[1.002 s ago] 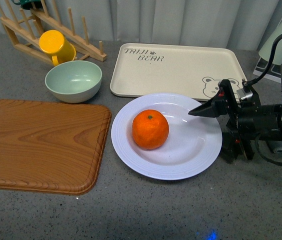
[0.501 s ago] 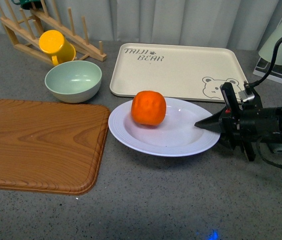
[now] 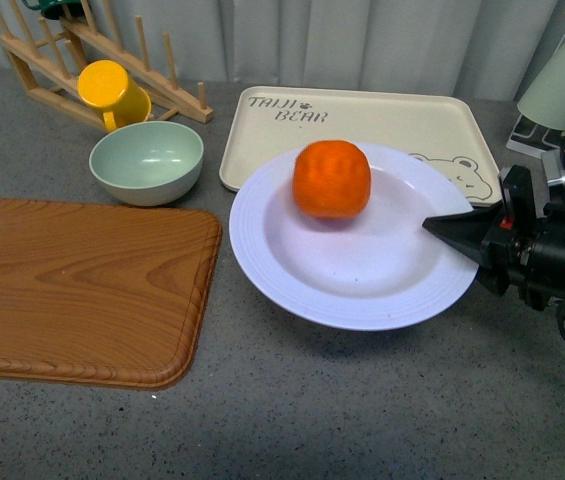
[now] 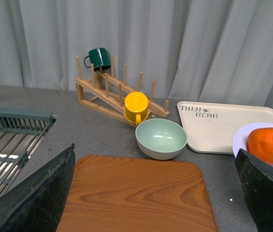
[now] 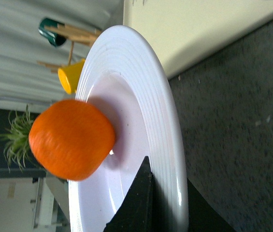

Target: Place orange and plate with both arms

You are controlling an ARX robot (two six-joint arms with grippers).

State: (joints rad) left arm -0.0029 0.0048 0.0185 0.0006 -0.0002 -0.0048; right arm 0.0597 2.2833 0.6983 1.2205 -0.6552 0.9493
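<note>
**Orange [image 3: 332, 178] could roll off**

The right gripper [image 3: 459, 232] is clamped on the right rim of the plate [image 3: 362, 290], centre-right of the front view. The orange sits loose near the upper rim, before the tray [image 3: 262, 140]. Any tilt or jerk could roll it off, and the one-sided pinch may slip. The left gripper [image 4: 154, 152] gapes, empty.

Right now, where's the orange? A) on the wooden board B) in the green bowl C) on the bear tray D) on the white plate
D: the orange sits on the plate, whose rim the right tool grips.
</note>
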